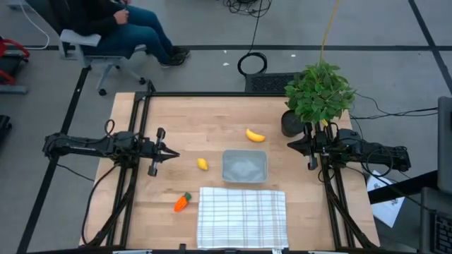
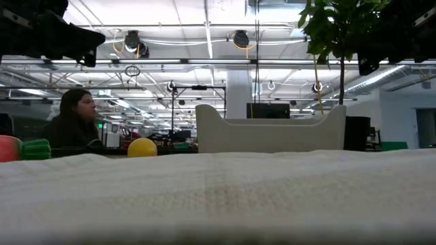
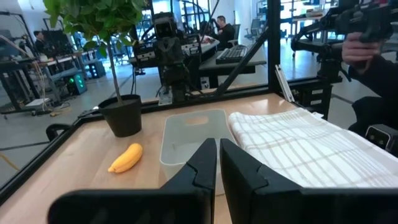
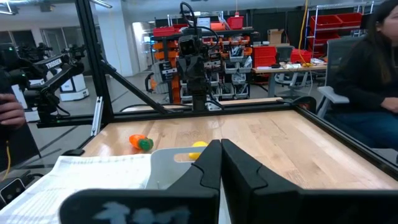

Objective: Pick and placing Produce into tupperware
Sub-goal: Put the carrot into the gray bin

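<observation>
The translucent tupperware (image 1: pixel 244 166) stands at mid-table, with nothing in it that I can see. The yellow banana (image 1: pixel 255 135) lies on the wood beyond it. The small rounded yellow fruit (image 1: pixel 203 164) lies to its left, and the orange carrot (image 1: pixel 182 202) with its green top lies nearer the front, by the cloth's left edge. My left gripper (image 1: pixel 174 153) is shut and empty above the table's left part, pointing right. My right gripper (image 1: pixel 289 145) is shut and empty at the right, pointing left. The banana (image 3: pixel 126 158) and the tupperware (image 3: pixel 186 134) show in the left wrist view.
A white checked cloth (image 1: pixel 242 216) lies at the front of the table, next to the tupperware. A potted plant (image 1: pixel 318 95) stands at the far right corner, close to my right arm. A person (image 1: pixel 134 28) sits on a chair beyond the far left edge.
</observation>
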{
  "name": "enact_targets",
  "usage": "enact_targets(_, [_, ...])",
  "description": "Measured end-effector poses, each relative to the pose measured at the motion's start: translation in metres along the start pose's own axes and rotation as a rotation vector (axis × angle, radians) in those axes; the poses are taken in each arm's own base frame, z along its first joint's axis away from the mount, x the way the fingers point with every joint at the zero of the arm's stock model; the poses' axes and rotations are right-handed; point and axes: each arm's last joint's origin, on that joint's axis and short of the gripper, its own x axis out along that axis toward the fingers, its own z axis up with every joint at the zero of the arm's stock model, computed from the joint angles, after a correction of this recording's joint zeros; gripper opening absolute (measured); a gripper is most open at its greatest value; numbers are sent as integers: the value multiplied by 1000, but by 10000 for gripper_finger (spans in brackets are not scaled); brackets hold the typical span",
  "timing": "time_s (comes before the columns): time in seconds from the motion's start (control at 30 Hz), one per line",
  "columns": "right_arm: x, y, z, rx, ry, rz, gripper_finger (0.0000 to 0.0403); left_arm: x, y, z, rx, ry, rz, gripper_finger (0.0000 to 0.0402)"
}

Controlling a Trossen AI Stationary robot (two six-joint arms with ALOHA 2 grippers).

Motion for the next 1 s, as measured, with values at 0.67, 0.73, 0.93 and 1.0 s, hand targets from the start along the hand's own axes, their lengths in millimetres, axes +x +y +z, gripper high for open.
enact_targets(0.67, [0, 0, 2, -87, -21, 1, 0, 0, 1, 6, -114, -68, -3, 26])
enact_targets(0.73, [1, 0, 2, -94, -14, 0, 0, 0, -1, 7, -156, -76, -37, 26])
enact_targets(0.93, [1, 0, 3, -101, -31, 1, 0, 5, -11, 11, -137, -108, -132, 26])
enact_targets(1.0, [1, 0, 2, -112, -23, 0, 0, 8, -14, 13, -128, -89, -116, 26])
